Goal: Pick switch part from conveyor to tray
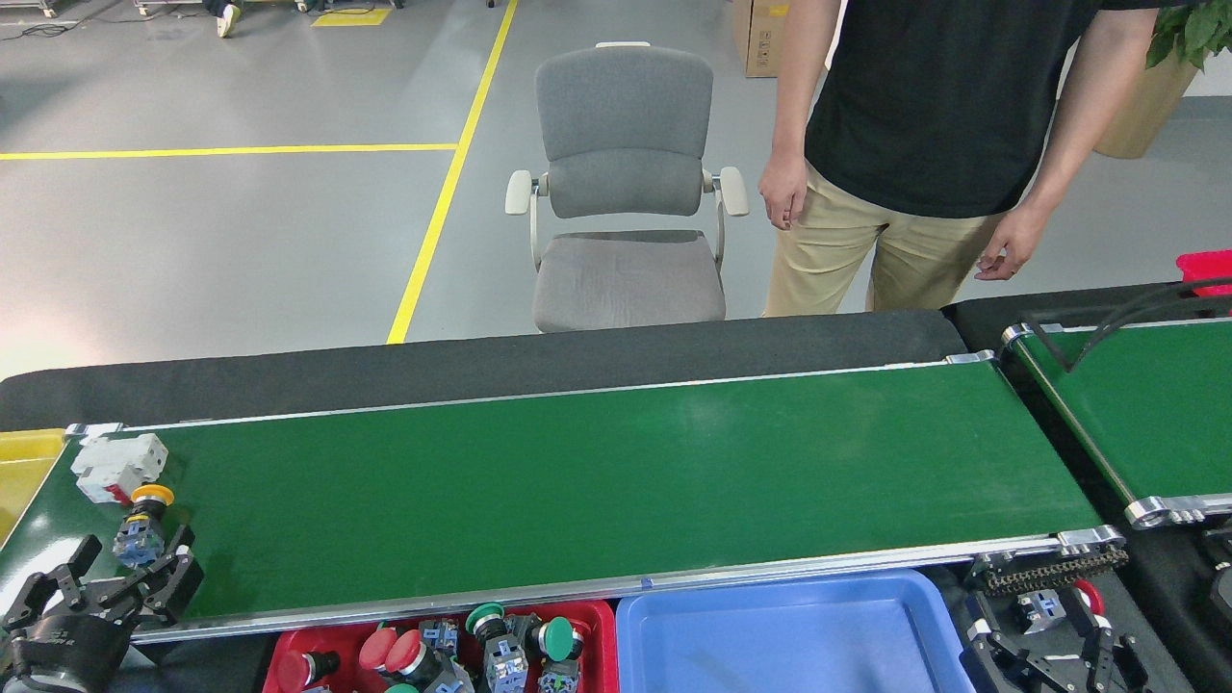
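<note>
On the conveyor (616, 481), near its far left end, lies a switch part (142, 525) with a yellow cap and a grey-blue body. My left gripper (115, 577) is open at the belt's near left corner. Its fingertips reach either side of the switch's body, without closing on it. The red tray (603, 626) sits below the belt's front rail and holds several red- and green-capped switches. My right gripper (1044, 654) rests low at the bottom right with its fingers spread. A red-capped switch (1059, 606) lies just past its tips.
A white and red breaker block (117, 467) lies just behind the switch part. A yellow bin (24, 462) adjoins the belt's left end, and a blue tray (789, 635) sits right of the red one. A second green belt (1155, 404) crossed by cables is at the right. A person (914, 144) and a chair (626, 192) are behind.
</note>
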`<state>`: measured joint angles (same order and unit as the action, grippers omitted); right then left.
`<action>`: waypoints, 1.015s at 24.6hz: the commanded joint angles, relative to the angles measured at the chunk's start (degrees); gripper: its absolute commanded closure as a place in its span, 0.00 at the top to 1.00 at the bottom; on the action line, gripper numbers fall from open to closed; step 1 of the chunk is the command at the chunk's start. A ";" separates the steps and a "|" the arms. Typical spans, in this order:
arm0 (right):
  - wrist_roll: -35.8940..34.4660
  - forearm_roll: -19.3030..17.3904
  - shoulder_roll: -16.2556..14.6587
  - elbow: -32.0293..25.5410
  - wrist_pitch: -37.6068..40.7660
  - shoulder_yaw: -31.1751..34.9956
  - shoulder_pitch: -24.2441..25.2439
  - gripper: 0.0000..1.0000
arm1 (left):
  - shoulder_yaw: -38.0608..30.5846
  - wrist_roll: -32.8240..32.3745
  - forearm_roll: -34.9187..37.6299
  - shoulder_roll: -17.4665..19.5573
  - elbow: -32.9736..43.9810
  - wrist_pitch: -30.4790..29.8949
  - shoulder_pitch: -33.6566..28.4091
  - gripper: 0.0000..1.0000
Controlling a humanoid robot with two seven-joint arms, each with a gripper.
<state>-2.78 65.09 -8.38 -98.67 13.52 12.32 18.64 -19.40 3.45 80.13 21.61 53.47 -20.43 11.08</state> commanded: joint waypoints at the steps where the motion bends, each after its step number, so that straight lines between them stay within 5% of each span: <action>1: 0.05 0.03 -0.49 -0.64 0.28 -0.19 -0.36 0.98 | 0.50 0.94 0.12 1.86 -2.49 2.50 1.66 0.73; 3: 0.05 0.03 -0.49 -0.64 0.28 -0.72 -0.45 0.98 | 1.56 1.38 -0.24 2.38 -4.51 2.24 2.46 0.31; 6: 0.14 0.03 -0.41 -0.64 0.28 -0.81 -0.45 0.98 | 1.82 4.46 -0.41 2.30 -4.43 2.15 2.19 0.11; 11: 0.14 0.03 -0.32 -0.64 0.19 -0.72 -0.45 0.98 | 2.17 6.30 -0.24 1.51 -1.35 1.71 0.61 0.03; 17: 0.14 0.03 -0.49 -0.56 0.10 -0.37 -0.27 0.98 | 3.40 5.69 -1.12 -3.24 25.11 -8.75 -13.89 0.05; 20: 0.14 0.03 -0.58 -0.47 -0.07 -0.28 -0.36 0.98 | 3.58 5.60 -0.94 -6.49 40.22 -17.53 -25.40 0.20; 21: 0.14 0.03 -0.49 -0.47 -0.07 -0.28 -0.45 0.98 | 3.75 5.60 -0.68 -7.90 43.21 -19.65 -28.48 0.33; 23: 0.14 0.03 -0.49 -0.47 -0.16 -0.28 -0.54 0.98 | 5.86 5.69 -0.59 -10.18 46.81 -21.49 -32.35 0.85; 24: 0.14 0.03 -0.58 -0.47 -0.34 -0.28 -0.62 0.98 | 7.09 5.86 -0.59 -10.71 47.52 -21.49 -33.05 1.00; 25: 0.23 0.03 -0.58 -0.47 -0.34 -0.28 -0.62 0.98 | 7.80 5.86 -0.59 -10.89 47.69 -21.58 -33.49 1.00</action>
<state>-2.51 65.10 -8.41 -98.54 13.36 11.65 18.57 -11.99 8.93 79.54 10.60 99.98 -40.55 -22.30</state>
